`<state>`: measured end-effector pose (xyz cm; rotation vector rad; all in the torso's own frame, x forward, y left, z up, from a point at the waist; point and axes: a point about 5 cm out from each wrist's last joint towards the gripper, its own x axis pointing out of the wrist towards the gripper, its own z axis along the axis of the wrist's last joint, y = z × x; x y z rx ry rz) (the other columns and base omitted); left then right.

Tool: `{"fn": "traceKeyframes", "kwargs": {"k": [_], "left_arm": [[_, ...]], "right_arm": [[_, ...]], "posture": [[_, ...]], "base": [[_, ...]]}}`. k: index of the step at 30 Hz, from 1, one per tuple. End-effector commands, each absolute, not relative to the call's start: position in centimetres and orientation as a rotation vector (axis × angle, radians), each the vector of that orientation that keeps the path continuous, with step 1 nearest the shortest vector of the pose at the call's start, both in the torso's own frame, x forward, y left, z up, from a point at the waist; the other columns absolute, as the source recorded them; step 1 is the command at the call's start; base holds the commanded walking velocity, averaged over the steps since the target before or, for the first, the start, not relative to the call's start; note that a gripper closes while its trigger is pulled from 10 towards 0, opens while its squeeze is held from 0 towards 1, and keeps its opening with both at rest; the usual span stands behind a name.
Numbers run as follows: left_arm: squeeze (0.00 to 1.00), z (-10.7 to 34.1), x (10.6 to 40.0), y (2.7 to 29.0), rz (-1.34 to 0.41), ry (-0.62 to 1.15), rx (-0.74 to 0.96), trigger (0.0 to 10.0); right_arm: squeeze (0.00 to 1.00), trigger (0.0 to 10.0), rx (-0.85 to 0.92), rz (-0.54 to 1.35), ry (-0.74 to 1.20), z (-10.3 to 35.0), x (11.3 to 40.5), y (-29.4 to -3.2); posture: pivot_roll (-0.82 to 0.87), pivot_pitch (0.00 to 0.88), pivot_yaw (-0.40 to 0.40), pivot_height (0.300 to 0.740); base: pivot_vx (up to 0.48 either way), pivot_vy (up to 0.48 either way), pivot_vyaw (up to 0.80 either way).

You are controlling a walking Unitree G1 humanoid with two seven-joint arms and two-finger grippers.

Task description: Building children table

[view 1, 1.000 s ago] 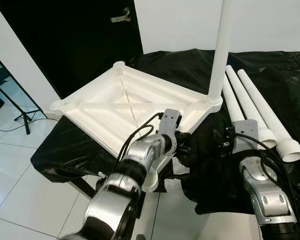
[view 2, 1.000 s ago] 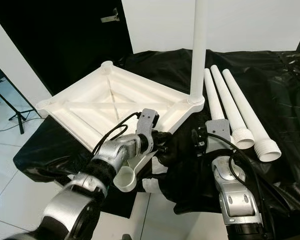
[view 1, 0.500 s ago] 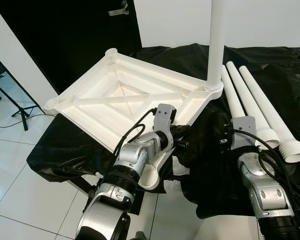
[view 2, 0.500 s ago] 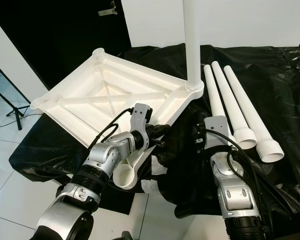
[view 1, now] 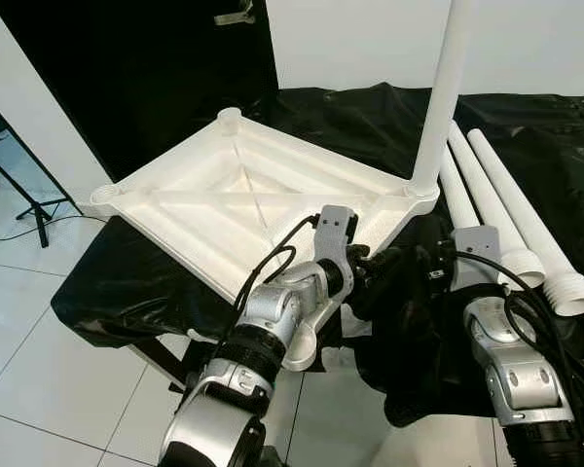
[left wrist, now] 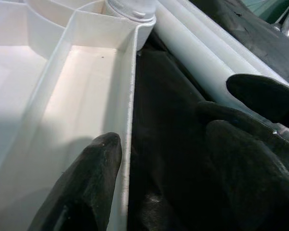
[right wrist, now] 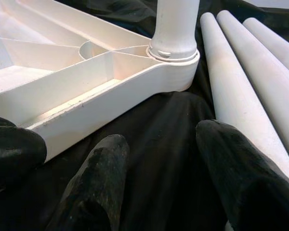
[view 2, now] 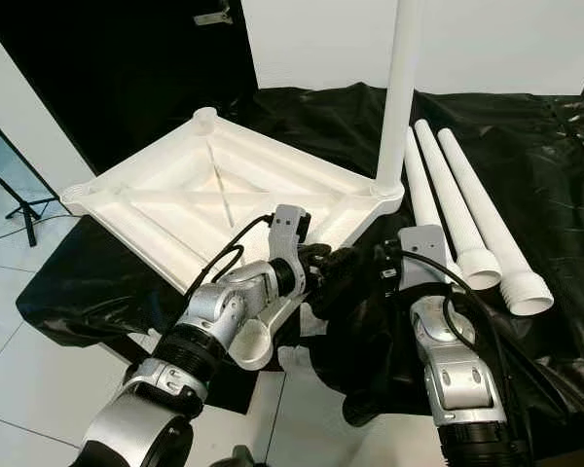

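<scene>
Straddling tabletop (view 1: 224, 204) rim, left hand (left wrist: 135, 159) open; right hand (right wrist: 168, 163) open nr upright leg (view 1: 438, 97).

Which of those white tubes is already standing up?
The leg fitted in the tabletop's right corner socket stands upright; the other three legs lie on the black cloth.

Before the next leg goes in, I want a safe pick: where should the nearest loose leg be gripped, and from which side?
Probably take the nearest loose leg around its smooth round middle, coming down from above with the right gripper. It lies flat on the black cloth between the upturned tabletop and two more legs, so the sides look crowded. The ribbed end is wider and less even.
</scene>
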<state>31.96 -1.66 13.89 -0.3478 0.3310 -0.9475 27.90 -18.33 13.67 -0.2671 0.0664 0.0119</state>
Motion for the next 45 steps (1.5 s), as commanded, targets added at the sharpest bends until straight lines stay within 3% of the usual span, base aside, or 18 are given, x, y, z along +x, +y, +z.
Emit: {"fn": "traceKeyframes", "kwargs": {"k": [1, 2, 7, 10, 13, 15, 17, 18, 20, 26, 30, 32, 36, 40, 45], "left_arm": [[1.0, 14.4, 30.2, -3.3, -1.238, 0.296, -0.433, 10.0], [0.0, 15.0, 30.3, -3.3, -1.237, 0.263, -0.458, 10.0], [0.0, 17.6, 30.1, -1.5, -1.36, 0.131, -0.504, 10.0], [0.0, 17.5, 29.6, 0.2, -1.452, 0.111, -0.431, 10.0], [0.0, 16.2, 30.2, 2.1, -1.411, 0.16, -0.297, 10.0], [0.0, 16.2, 30.2, 2.1, -1.411, 0.16, -0.297, 10.0], [0.0, 14.2, 32.0, 3.2, -1.244, 0.259, -0.138, 10.0], [0.0, 14.2, 32.0, 3.2, -1.244, 0.259, -0.138, 10.0], [0.0, 12.0, 33.7, 4.6, -1.023, 0.385, 0.018, 10.0], [0.0, 10.3, 34.2, 5.9, -0.894, 0.472, 0.181, 10.0], [0.0, 9.4, 33.3, 5.5, -0.953, 0.545, 0.215, 10.0], [0.0, 9.4, 31.6, 3.4, -1.097, 0.58, 0.116, 10.0], [0.0, 10.2, 30.8, 1.2, -1.173, 0.573, -0.009, 10.0], [0.0, 11.8, 31.1, -1.9, -1.166, 0.523, -0.197, 10.0], [0.0, 12.8, 31.8, -2.8, -1.129, 0.473, -0.256, 10.0]], "right_arm": [[0.0, 10.0, -0.264, 0.016, 0.076, 13.5, 27.7, -18.0], [0.0, 10.0, -0.262, 0.016, 0.076, 13.5, 27.8, -17.9], [0.0, 10.0, -0.257, 0.02, 0.077, 13.4, 27.8, -17.7], [0.0, 10.0, -0.257, 0.023, 0.081, 13.2, 27.9, -17.6], [0.0, 10.0, -0.257, 0.027, 0.082, 13.2, 28.0, -17.5], [0.0, 10.0, -0.257, 0.027, 0.082, 13.2, 28.0, -17.5], [0.0, 10.0, -0.257, 0.03, 0.081, 13.2, 28.1, -17.5], [0.0, 10.0, -0.257, 0.03, 0.081, 13.2, 28.1, -17.5], [0.0, 10.0, -0.258, 0.031, 0.08, 13.2, 28.2, -17.5], [0.0, 10.0, -0.261, 0.036, 0.077, 13.4, 28.3, -17.4], [0.0, 10.0, -0.265, 0.042, 0.077, 13.4, 28.4, -17.3], [0.0, 10.0, -0.271, 0.048, 0.078, 13.4, 28.6, -17.3], [0.0, 10.0, -0.275, 0.049, 0.078, 13.4, 28.9, -17.3], [0.0, 10.0, -0.28, 0.052, 0.083, 13.3, 29.1, -17.4], [0.0, 10.0, -0.282, 0.063, 0.095, 13.1, 29.0, -17.2]], "posture": [[0.08, 0.0, 0.078, 0.74], [0.08, 0.0, 0.078, 0.74], [0.09, 0.0, 0.078, 0.74], [0.1, 0.0, 0.078, 0.74], [0.1, 0.0, 0.077, 0.74], [0.1, 0.0, 0.077, 0.74], [0.1, 0.0, 0.075, 0.74], [0.1, 0.0, 0.075, 0.74], [0.11, 0.0, 0.073, 0.74], [0.1, 0.0, 0.068, 0.74], [0.1, 0.0, 0.068, 0.74], [0.1, 0.0, 0.068, 0.74], [0.1, 0.0, 0.069, 0.74], [0.1, 0.0, 0.071, 0.74], [0.1, 0.0, 0.078, 0.74]], "base": [[0.0, 0.0, 0.0], [0.0, 0.0, 0.0], [0.0, 0.0, 0.0], [0.0, 0.0, 0.0], [0.0, 0.0, 0.0], [0.0, 0.0, 0.0], [0.0, 0.0, 0.0], [0.0, 0.0, 0.0], [0.0, 0.0, 0.0], [0.0, 0.0, 0.0], [0.0, 0.0, 0.0], [0.0, 0.0, 0.0], [0.0, 0.0, 0.0], [0.0, 0.0, 0.0], [0.0, 0.0, 0.0]]}}
